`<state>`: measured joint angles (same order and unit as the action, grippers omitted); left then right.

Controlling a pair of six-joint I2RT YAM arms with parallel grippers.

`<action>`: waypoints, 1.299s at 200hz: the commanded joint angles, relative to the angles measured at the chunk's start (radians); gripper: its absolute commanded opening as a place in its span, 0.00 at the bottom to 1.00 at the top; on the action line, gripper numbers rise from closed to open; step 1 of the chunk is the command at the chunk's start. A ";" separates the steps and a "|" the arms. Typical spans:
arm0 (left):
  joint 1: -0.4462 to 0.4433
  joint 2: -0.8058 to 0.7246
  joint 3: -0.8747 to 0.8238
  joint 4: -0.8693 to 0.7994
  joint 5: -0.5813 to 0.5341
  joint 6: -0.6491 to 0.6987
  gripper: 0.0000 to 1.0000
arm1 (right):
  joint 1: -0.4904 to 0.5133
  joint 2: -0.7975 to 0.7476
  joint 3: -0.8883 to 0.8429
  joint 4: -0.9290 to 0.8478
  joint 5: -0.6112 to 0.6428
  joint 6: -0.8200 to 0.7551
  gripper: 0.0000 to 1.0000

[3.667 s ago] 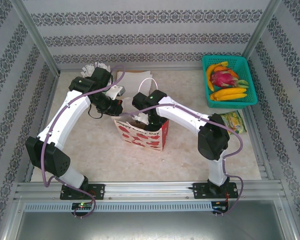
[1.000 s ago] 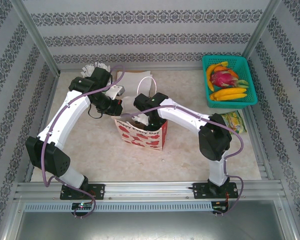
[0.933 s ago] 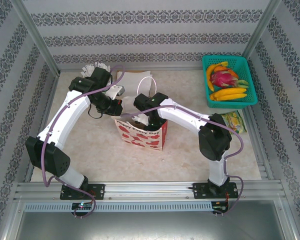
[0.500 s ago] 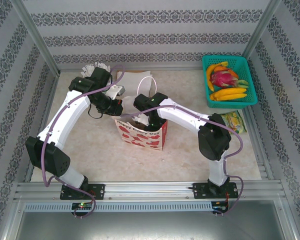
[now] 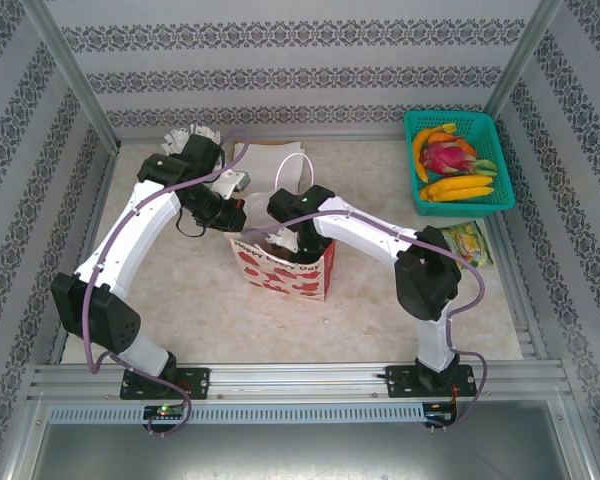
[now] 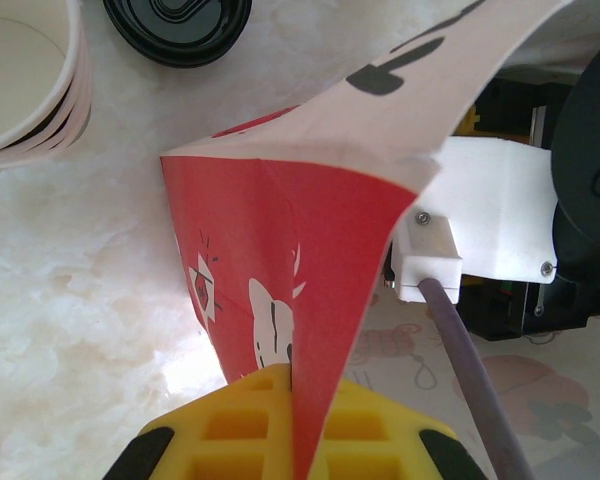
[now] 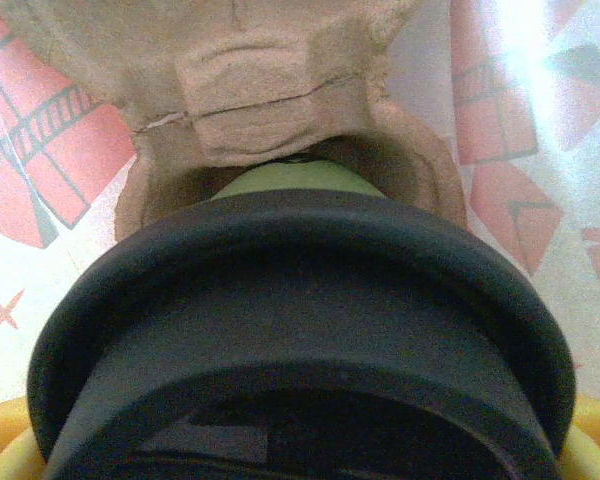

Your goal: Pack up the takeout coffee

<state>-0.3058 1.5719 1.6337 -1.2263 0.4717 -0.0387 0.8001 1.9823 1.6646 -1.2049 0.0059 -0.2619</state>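
The takeout coffee (image 7: 300,330), an olive-green cup under a black lid, sits between the yellow fingers (image 7: 595,445) of my right gripper (image 5: 285,240), which is shut on it. It hangs inside the red-and-white paper bag (image 5: 285,270), just above a well of a brown cardboard cup carrier (image 7: 270,90) at the bag's bottom. My left gripper (image 6: 293,400) is shut on the bag's (image 6: 300,230) rim at its left corner, pulling the mouth wide. In the top view the left gripper (image 5: 238,222) stands at the bag's upper-left edge.
A stack of lidless cream-rimmed cups (image 6: 30,80) and a loose black lid (image 6: 180,25) stand left of the bag. A teal basket (image 5: 412,165) of fruit is at the back right, with a snack packet (image 5: 467,243) in front of it. White paper (image 5: 265,165) lies behind the bag.
Hardly anything: the right wrist has sunk slightly deeper into the bag. The left arm keeps its hold on the rim.
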 commanded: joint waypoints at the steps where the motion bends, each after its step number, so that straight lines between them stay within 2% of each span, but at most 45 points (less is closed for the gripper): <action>1: 0.011 0.002 -0.006 0.004 0.010 -0.013 0.00 | -0.022 0.166 -0.088 0.022 0.062 -0.006 0.61; 69: 0.011 0.007 0.000 0.004 0.021 -0.014 0.00 | -0.022 0.202 -0.093 0.021 0.072 -0.004 0.60; 174: 0.012 -0.005 0.006 0.000 0.024 -0.013 0.00 | -0.006 0.091 0.010 -0.038 0.045 -0.005 0.62; 260: 0.011 -0.004 0.006 0.004 0.027 -0.016 0.00 | -0.014 0.167 -0.039 0.021 0.051 0.024 0.63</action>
<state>-0.3054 1.5719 1.6337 -1.2259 0.4969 -0.0456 0.8001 2.0151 1.7054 -1.2720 0.0189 -0.2607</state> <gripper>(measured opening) 0.067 0.814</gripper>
